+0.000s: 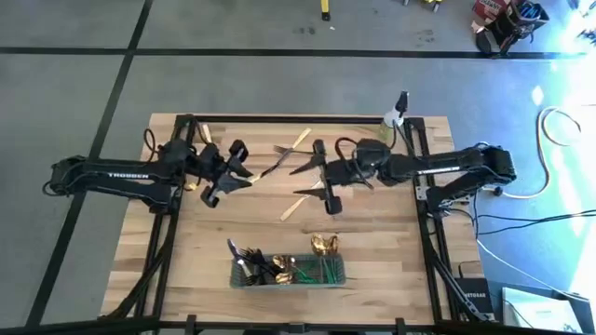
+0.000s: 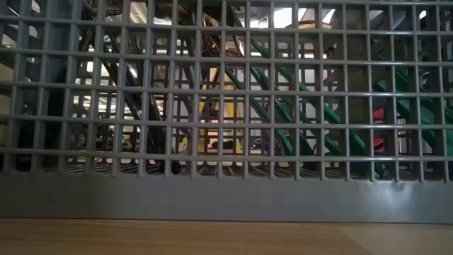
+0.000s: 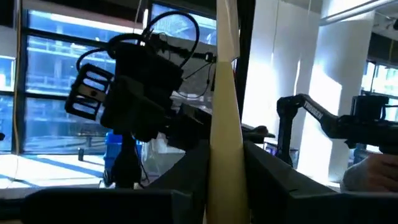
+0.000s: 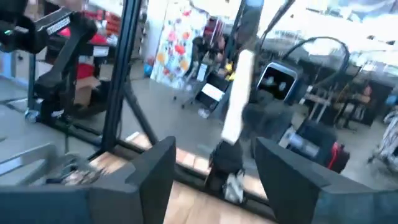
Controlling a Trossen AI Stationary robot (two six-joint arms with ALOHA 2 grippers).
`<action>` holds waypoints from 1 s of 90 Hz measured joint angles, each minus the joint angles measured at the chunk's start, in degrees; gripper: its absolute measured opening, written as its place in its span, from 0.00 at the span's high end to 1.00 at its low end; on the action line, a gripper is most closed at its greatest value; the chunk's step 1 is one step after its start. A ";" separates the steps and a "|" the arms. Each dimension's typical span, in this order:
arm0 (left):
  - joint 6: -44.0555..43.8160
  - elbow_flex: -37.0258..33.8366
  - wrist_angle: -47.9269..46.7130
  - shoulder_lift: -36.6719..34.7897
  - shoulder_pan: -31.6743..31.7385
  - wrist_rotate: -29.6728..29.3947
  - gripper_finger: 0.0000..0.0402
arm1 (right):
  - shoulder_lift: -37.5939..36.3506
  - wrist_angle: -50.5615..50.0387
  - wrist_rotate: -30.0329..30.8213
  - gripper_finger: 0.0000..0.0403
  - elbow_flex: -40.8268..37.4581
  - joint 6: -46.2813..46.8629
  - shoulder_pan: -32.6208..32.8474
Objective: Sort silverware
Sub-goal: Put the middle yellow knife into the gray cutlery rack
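My left gripper (image 1: 244, 177) (image 3: 224, 186) is shut on a cream-handled piece of silverware (image 1: 261, 173) over the middle of the table. My right gripper (image 1: 315, 179) (image 4: 217, 174) faces it from the right, open, with nothing between its fingers. The held cream handle (image 4: 239, 93) shows just ahead of the right fingers. Two more cream-handled pieces lie flat on the wood, one at the far side (image 1: 291, 146) and one nearer (image 1: 294, 205). The grey mesh caddy (image 1: 237, 279) near the front edge holds dark, gold and green-handled silverware (image 1: 312, 265). My left gripper pinches the cream handle (image 3: 225, 143) between its two fingers, coming level from the table's left. The handle runs out forward past the fingertips, and the piece's dark end (image 1: 273, 167) points toward my right gripper. No part of it shows resting on the table.
A small spray bottle (image 1: 396, 116) stands at the far right corner. The caddy's mesh wall (image 2: 226, 191) fills the low view, with green handles (image 2: 297, 120) behind it. Bare wood lies between the grippers and the caddy (image 1: 279, 233).
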 joint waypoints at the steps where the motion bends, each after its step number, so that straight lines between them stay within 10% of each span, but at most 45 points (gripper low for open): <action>1: 0.00 0.00 0.00 0.16 -0.02 0.01 0.82 | 0.31 0.22 -0.17 0.50 0.20 0.00 -0.24; 48: -3.92 0.02 7.32 7.22 -0.31 1.25 0.82 | 14.40 -0.53 -15.60 0.50 14.78 0.30 -4.10; 90: -3.70 0.04 7.08 7.25 -0.15 0.39 0.82 | 18.75 -2.73 -17.75 0.54 21.16 0.90 -3.97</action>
